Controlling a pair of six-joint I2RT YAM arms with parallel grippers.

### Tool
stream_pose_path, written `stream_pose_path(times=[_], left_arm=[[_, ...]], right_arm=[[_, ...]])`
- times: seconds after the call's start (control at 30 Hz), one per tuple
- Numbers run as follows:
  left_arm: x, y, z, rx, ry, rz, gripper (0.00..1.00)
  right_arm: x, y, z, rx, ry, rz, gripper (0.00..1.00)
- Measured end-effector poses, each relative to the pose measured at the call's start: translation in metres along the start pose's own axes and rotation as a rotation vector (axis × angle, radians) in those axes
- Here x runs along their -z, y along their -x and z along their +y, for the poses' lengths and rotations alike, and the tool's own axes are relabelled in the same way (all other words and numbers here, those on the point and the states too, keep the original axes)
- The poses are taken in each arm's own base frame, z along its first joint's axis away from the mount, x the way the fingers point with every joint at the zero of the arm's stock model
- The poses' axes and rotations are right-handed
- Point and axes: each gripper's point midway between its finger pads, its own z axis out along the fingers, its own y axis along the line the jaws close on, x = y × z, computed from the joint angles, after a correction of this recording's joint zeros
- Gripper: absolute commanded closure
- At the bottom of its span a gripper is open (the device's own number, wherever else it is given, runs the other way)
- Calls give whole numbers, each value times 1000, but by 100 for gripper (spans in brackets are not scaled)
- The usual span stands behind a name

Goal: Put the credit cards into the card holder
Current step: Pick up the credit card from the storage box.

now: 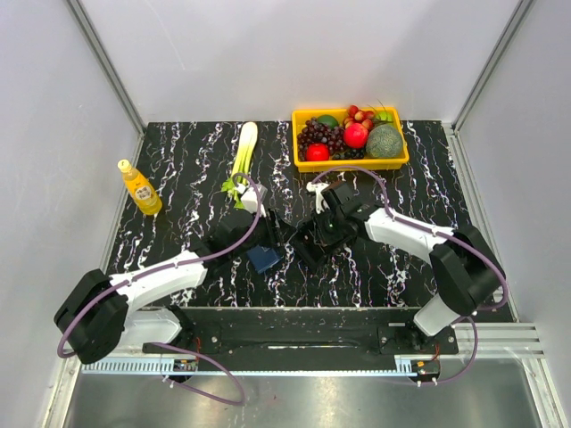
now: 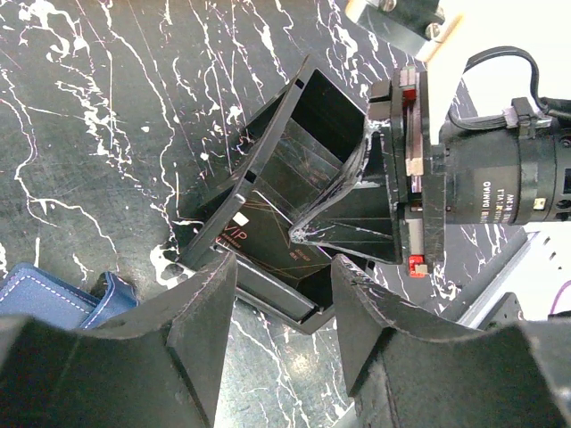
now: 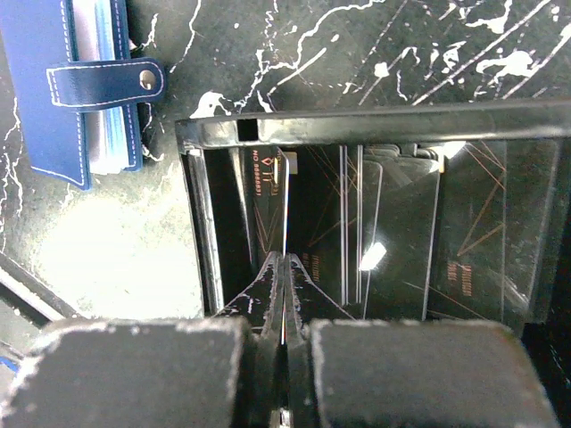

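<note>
Marbled table [image 3: 401, 53]: right jaws pinch card [image 3: 285, 209], card holder [image 3: 53, 89] lying aside.

Black marble-patterned tabletop [image 1: 178, 169], white-veined. Directly on it:
- yellow rectangular plastic basket [image 1: 350, 165], far edge
- orange-yellow drink bottle [image 1: 140, 188], left
- pale green stalk vegetable [image 1: 243, 153]
- black open rectangular tray [image 3: 357, 125], centre
- dark navy-blue folding wallet [image 3: 45, 98], near the tray, apart

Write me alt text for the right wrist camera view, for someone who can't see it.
The right gripper, jaws shut, pinches a thin card edge-on inside a black tray holding more dark cards. A blue card holder, strap unfastened, lies at upper left on the black marbled table.
</note>
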Motion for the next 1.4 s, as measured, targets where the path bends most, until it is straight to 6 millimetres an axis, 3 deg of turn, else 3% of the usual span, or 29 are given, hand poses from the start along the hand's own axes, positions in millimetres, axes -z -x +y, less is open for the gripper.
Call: stream_pose_path(times=[0.57, 1.07, 1.13, 1.23, 1.37, 1.4], left_arm=[[-4, -7, 5, 9, 18, 20, 49], [-5, -6, 8, 11, 24, 17, 49], [-5, -5, 8, 12, 25, 16, 49], [-5, -5, 9, 12, 26, 14, 49], [-5, -5, 9, 13, 28, 15, 49], [-5, -5, 10, 13, 30, 15, 44]], right_arm=[[-13, 3, 21, 19, 72, 31, 99], [-21, -5, 25, 27, 80, 69, 86], [-21, -6, 26, 26, 86, 74, 88], [-21, -6, 28, 27, 93, 75, 100], [-21, -6, 28, 24, 92, 73, 100], [-21, -6, 28, 24, 91, 73, 100]])
